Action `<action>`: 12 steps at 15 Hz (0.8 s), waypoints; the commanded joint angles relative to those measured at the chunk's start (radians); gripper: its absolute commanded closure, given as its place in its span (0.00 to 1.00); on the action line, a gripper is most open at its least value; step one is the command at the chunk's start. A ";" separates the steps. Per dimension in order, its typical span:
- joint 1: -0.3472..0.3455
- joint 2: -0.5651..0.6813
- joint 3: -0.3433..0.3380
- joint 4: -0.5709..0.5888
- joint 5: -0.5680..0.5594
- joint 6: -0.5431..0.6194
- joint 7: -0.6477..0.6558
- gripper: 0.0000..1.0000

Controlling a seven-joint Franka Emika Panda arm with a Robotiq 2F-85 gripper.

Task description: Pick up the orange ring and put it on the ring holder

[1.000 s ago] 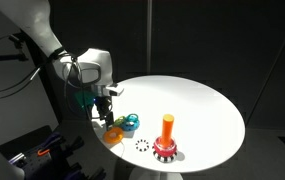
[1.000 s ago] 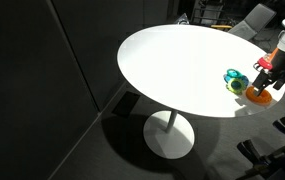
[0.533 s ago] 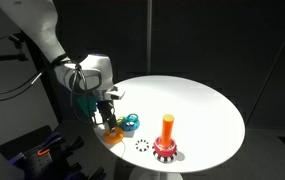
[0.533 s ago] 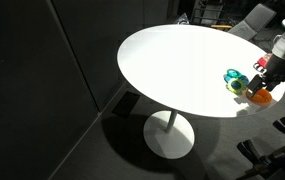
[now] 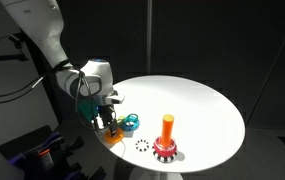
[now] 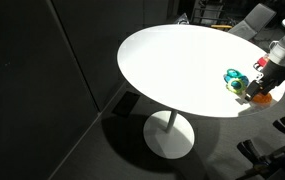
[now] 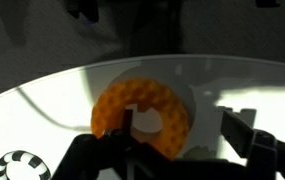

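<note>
The orange ring (image 5: pixel 113 137) lies flat near the table's edge; it also shows in an exterior view (image 6: pixel 263 98) and fills the middle of the wrist view (image 7: pixel 142 112). My gripper (image 5: pixel 106 122) is open and low over it, also seen in an exterior view (image 6: pixel 259 86). In the wrist view the gripper (image 7: pixel 180 135) has one finger at the ring's hole and the other outside its rim, apart from it. The ring holder (image 5: pixel 166 140), an orange peg on a red toothed base, stands apart from the ring on the table.
A green ring and a blue ring (image 5: pixel 130 122) lie together beside the orange ring, also in an exterior view (image 6: pixel 235 79). A small black-and-white striped ring (image 5: pixel 142 146) lies between ring and holder, at the wrist view's lower left (image 7: pixel 20 165). The round white table (image 5: pixel 202 100) ends close by.
My gripper has come down and a little nearer to the orange ring. The rings and the holder have not moved.
</note>
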 commanded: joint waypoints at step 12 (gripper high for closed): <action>0.023 -0.152 -0.084 0.008 -0.117 -0.229 0.069 0.95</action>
